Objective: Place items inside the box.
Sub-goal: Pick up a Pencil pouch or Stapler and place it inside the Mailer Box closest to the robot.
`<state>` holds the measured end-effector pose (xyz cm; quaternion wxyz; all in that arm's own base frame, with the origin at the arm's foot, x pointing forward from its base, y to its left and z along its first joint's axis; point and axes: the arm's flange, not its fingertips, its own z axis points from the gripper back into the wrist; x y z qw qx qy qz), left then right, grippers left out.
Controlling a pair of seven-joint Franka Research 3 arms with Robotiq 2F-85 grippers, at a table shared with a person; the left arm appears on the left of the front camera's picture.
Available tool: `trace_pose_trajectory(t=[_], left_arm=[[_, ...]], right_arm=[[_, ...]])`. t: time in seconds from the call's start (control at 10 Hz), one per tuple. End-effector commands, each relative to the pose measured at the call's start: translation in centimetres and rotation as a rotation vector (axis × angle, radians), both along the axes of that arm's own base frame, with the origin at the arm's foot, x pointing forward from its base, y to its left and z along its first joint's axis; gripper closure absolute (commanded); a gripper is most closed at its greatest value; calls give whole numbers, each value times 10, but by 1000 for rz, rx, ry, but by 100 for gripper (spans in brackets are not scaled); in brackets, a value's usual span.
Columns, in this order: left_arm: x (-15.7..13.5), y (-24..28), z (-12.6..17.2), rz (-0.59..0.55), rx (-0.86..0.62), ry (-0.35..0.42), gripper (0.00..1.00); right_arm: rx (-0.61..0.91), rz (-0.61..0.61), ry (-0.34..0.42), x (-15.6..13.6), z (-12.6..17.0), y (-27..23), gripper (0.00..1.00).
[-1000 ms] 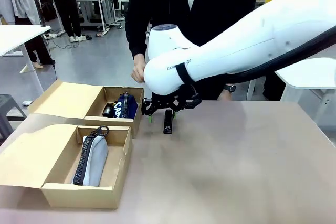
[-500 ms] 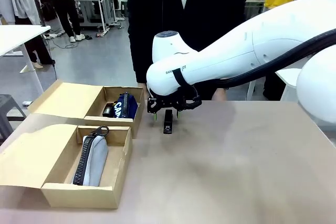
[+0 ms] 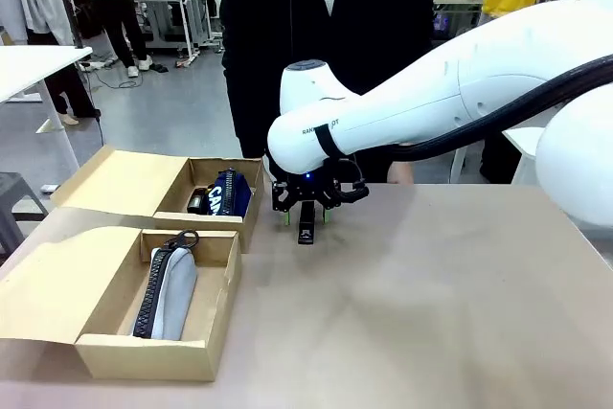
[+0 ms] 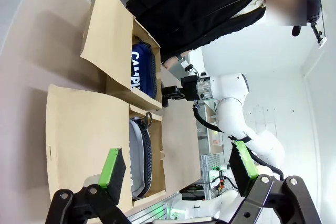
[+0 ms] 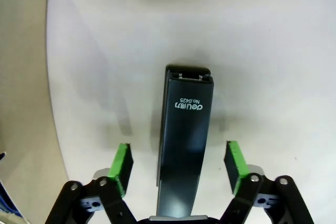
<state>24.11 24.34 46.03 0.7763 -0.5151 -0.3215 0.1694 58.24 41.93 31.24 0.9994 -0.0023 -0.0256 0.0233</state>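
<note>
Black and slim, the small plastic stapler [image 5: 185,129] with white "deli" lettering lies flat on the pale worktop [image 5: 273,51], just beside the far brown cardboard box [image 3: 201,221]. The right gripper [image 5: 179,157] points down astride it, green pads apart and clear of its sides. The stapler's far end is hidden. The left gripper [image 4: 177,163] gapes empty.
</note>
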Motion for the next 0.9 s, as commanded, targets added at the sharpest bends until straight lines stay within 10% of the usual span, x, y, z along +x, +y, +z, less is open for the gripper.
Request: trace_pose_trajectory(t=[0.0, 0.3, 0.8], left_arm=[[0, 0, 1, -2, -4, -30, 0], [0, 0, 1, -2, -4, -30, 0], [0, 0, 1, -2, -4, -30, 0]], right_arm=[[12, -40, 14, 2, 0, -2, 100], [12, -50, 19, 1, -6, -7, 86], [-1, -44, 40, -8, -8, -14, 100]])
